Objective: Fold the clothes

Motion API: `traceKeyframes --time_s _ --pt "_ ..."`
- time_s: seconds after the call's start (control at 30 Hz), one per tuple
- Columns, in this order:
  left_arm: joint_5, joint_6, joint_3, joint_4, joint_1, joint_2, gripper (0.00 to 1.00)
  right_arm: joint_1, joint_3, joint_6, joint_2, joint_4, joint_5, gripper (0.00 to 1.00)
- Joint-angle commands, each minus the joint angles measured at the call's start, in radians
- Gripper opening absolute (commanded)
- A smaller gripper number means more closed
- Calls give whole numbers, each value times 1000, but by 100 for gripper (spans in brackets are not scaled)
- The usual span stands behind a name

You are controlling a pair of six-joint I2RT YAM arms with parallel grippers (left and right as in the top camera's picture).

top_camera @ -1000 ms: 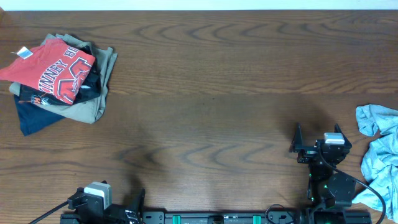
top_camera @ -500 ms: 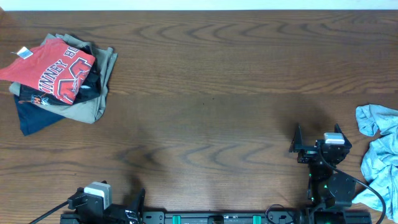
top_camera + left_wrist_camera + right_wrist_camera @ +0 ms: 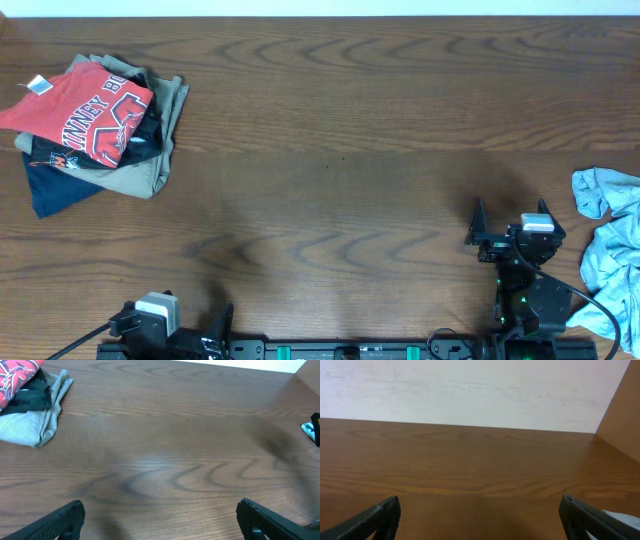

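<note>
The clothes lie in two places. A folded pile at the table's far left has a coral-red T-shirt (image 3: 90, 112) with white lettering and a white tag (image 3: 38, 86) on top, over a navy garment (image 3: 55, 180) and an olive one (image 3: 140, 165). A crumpled light-blue garment (image 3: 612, 245) lies at the right edge. My left gripper (image 3: 172, 322) (image 3: 160, 512) is open at the near edge, far from the pile (image 3: 30, 407). My right gripper (image 3: 511, 218) (image 3: 480, 507) is open and empty, left of the light-blue cloth.
The wooden table (image 3: 340, 150) runs between the two heaps. A pale wall (image 3: 470, 390) stands behind its far edge. The arms' bases and cables (image 3: 540, 310) sit along the near edge.
</note>
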Motion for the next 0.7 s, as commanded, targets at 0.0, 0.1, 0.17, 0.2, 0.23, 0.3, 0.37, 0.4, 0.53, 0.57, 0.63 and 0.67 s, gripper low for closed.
traceKeyframes --time_s 0.0,0.1,0.17,0.2,0.23,0.3,0.37,0.4,0.53,0.57,0.63,0.67 --pt "-2 8 -3 0 -4 -2 98 -9 -2 16 -6 -5 -7 99" --pt "-2 8 -3 0 -4 -2 98 -9 -2 16 -6 -5 -7 99" --pt "-2 8 -3 0 -4 -2 98 -9 -2 16 -6 -5 -7 99" --pt "-2 8 -3 0 -4 -2 98 -9 -2 16 -6 -5 -7 99" --pt "-2 8 -3 0 -4 -2 98 -9 -2 16 -6 -5 -7 99" --pt "-2 8 -3 0 -3 -2 98 -9 -2 16 -6 -5 -7 99" --pt "-2 8 -3 0 19 -2 98 -9 -2 16 -6 -5 -7 99" --pt "-2 9 -3 0 49 -2 98 -9 -2 16 -6 -5 -7 99" --pt "37 9 -3 7 167 -2 98 -9 -2 16 -6 -5 -7 99" --pt "39 10 -3 12 191 -2 98 -9 -2 16 -6 -5 -7 99" --pt "38 25 -16 46 229 -5 98 -9 -2 16 -6 -5 -7 99" --pt "39 30 -30 76 239 -10 98 -9 -2 16 -6 -5 -7 99"
